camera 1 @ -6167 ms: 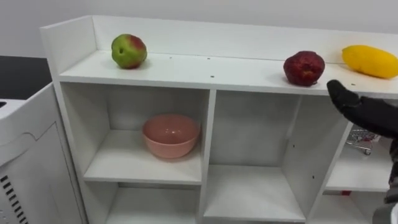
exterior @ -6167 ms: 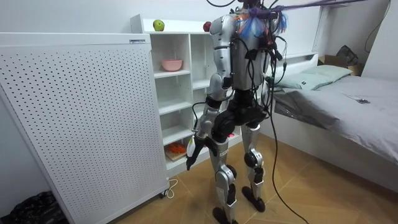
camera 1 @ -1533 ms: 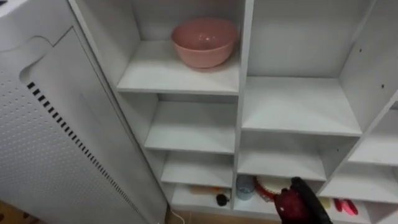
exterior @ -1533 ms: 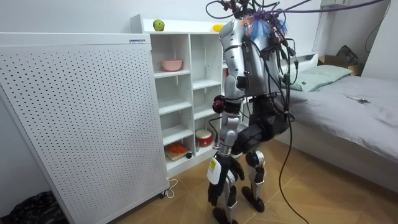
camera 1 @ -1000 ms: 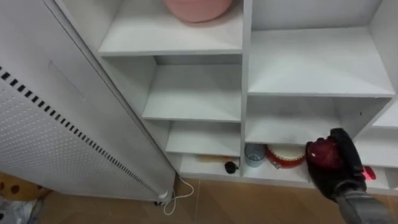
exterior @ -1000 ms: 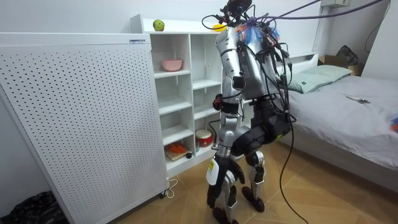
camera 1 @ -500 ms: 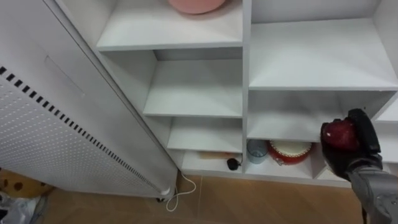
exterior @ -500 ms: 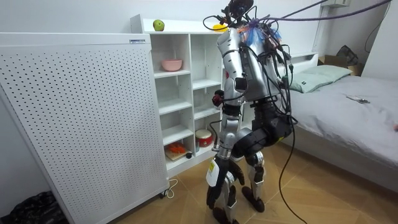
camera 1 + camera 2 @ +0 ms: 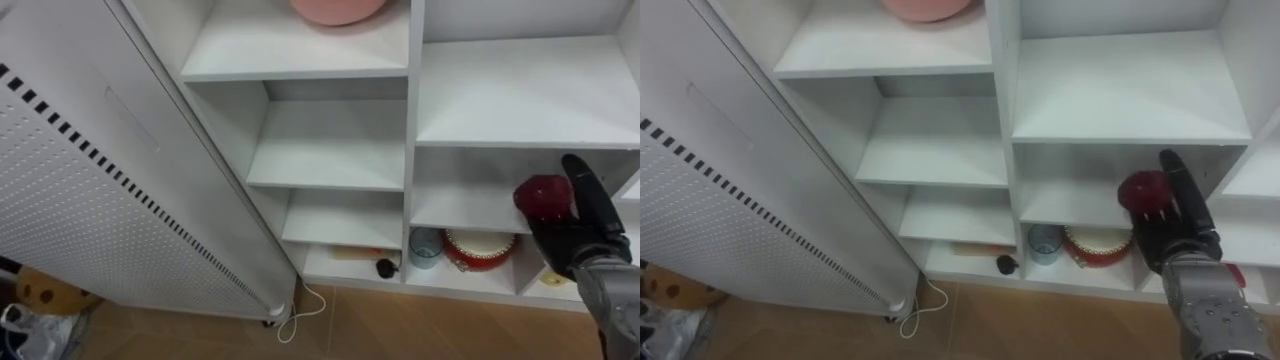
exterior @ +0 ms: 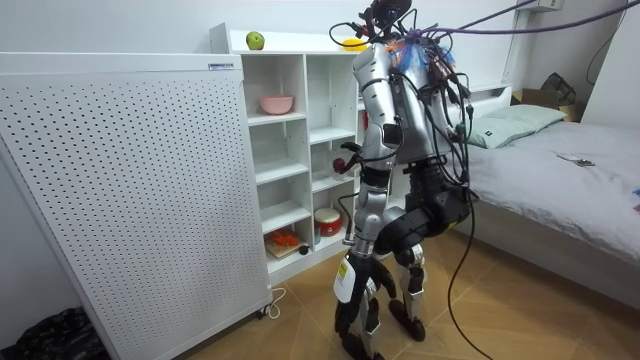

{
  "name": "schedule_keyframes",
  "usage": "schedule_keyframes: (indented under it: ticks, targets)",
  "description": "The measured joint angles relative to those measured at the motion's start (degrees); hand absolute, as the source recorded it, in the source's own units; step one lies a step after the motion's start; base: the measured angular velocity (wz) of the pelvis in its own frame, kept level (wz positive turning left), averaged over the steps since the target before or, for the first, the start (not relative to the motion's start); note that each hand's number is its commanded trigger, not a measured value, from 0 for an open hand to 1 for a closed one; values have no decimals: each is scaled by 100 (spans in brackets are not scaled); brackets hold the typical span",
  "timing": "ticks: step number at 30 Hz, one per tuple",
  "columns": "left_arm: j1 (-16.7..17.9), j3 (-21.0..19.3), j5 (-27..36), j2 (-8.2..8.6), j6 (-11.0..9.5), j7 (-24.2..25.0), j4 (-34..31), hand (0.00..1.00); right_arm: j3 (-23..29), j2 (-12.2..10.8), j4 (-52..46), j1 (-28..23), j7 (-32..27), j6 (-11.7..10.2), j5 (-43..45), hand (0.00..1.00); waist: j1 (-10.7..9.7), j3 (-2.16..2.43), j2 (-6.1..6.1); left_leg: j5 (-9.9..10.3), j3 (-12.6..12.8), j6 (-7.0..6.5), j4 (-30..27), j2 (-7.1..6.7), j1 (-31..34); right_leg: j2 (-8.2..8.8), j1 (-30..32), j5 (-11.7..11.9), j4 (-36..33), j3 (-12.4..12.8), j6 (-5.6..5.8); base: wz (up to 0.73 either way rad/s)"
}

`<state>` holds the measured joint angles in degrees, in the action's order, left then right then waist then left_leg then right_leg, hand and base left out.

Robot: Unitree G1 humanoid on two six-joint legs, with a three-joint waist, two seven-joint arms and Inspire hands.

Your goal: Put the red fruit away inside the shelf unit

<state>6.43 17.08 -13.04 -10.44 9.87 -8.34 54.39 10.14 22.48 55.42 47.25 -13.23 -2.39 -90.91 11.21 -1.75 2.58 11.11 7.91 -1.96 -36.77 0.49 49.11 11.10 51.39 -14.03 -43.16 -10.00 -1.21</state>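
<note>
Since it belongs inside the closet, I have the right hand opening round the dark red fruit, raised before the open middle shelf just beyond it, well below the pink bowl.

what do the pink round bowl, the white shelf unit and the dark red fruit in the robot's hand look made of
Pink round bowl: smooth, matte, likely plastic or glazed ceramic.
White shelf unit: flat, square-edged boards, probably laminated wood.
Dark red fruit in the right hand: dull skin; real or plastic, cannot tell.
</note>
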Motion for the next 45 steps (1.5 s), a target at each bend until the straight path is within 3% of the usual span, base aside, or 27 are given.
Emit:
schedule_keyframes:
  ticks: [21, 27, 33, 38, 42, 45]
  targets:
    - [45, 8, 1, -9, 0, 2, -50, 0, -207, 2, 3, 0, 19, 128, 118, 0, -13, 6, -56, 0, 43, 1, 24, 15, -105, -31, -69, 5, 42, 46, 6, 0]
    - [136, 5, 25, -7, 5, 12, -42, 0, -201, 12, 242, -68, 101, 137, -119, 0, -28, -7, -75, -3, 11, 7, 257, 9, -602, -63, -597, -3, 243, 9, 36, 1]
    - [142, -2, 2, -86, 0, 161, -6, 0, -171, -1, 993, -542, 409, 304, -139, 0, -6, -25, -102, 8, -17, 35, 582, 81, -1343, -150, -1460, 24, 733, -179, 67, 1]
    - [83, -407, -7, -86, -69, 259, 374, 0, 156, -3, 1667, -1074, 852, 320, -70, 0, -116, -36, -81, 20, -143, 57, 911, 84, -1980, -241, -2256, 69, 1241, -357, 131, 10]
    - [105, -821, -16, -86, -66, 258, 525, 0, 255, -44, 1811, -1908, 1116, 374, 194, 0, -236, -32, -70, 19, -247, 73, 1230, 62, -2480, -316, -2861, 103, 1669, -454, 210, 12]
    - [206, -1114, -100, -66, -91, 241, 528, 0, 219, -220, 1927, -2566, 1415, 381, 729, 0, -414, -25, -72, 12, -254, 95, 1563, 35, -3043, -337, -3433, 112, 2012, -541, 245, 7]
